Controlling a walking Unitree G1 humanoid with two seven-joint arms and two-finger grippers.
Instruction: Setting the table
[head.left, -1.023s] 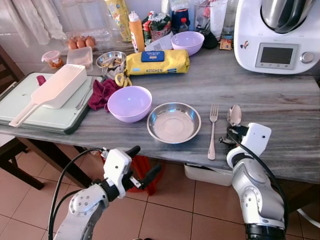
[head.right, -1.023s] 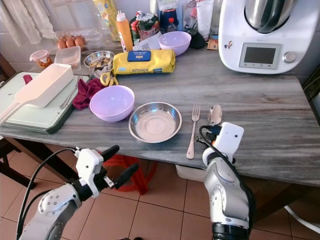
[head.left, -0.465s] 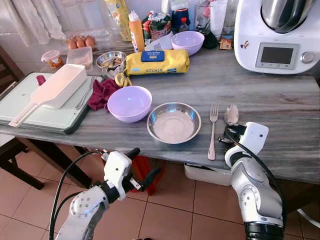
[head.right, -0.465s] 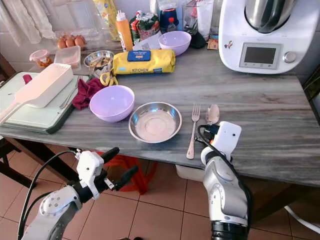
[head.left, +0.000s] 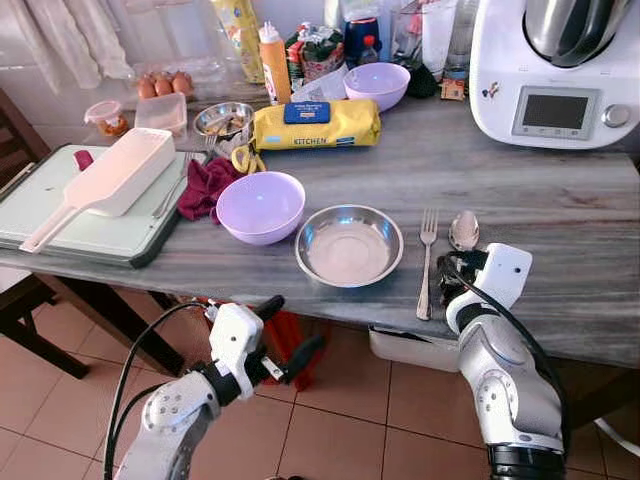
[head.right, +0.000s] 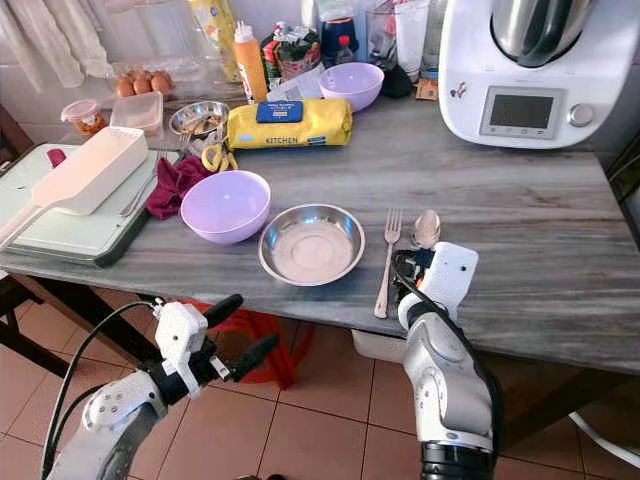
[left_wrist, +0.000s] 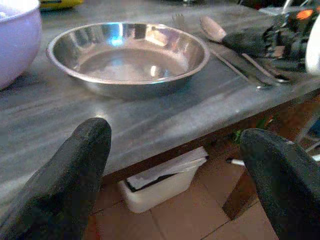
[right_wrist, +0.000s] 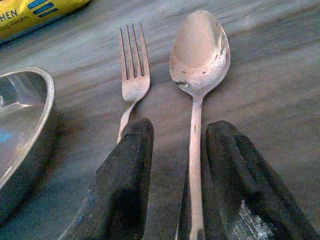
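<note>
A steel bowl (head.left: 349, 245) sits near the front edge of the grey table (head.left: 560, 220). To its right a fork (head.left: 425, 262) and a spoon (head.left: 465, 229) lie side by side. My right gripper (right_wrist: 177, 132) rests low at the table's edge, open, its two black fingers (right_wrist: 125, 165) straddling the spoon's handle (right_wrist: 195, 150). The fork (right_wrist: 131, 75) lies just outside them. A lilac bowl (head.left: 260, 205) stands left of the steel one. Below the table's edge in front of the steel bowl (left_wrist: 127, 55), my left gripper (head.left: 285, 325) hangs open and holds nothing.
A green cutting board (head.left: 60, 225) with a white scoop (head.left: 115, 180) lies at the left, a red cloth (head.left: 205, 185) beside it. Behind are a yellow package (head.left: 315, 125), a second lilac bowl (head.left: 375, 85), bottles and a white kitchen machine (head.left: 555, 70). A white box (left_wrist: 160, 180) sits on the floor under the table.
My right gripper has moved a little to the left, toward the fork. The spoon and fork lie where they were. The left arm has barely moved.
</note>
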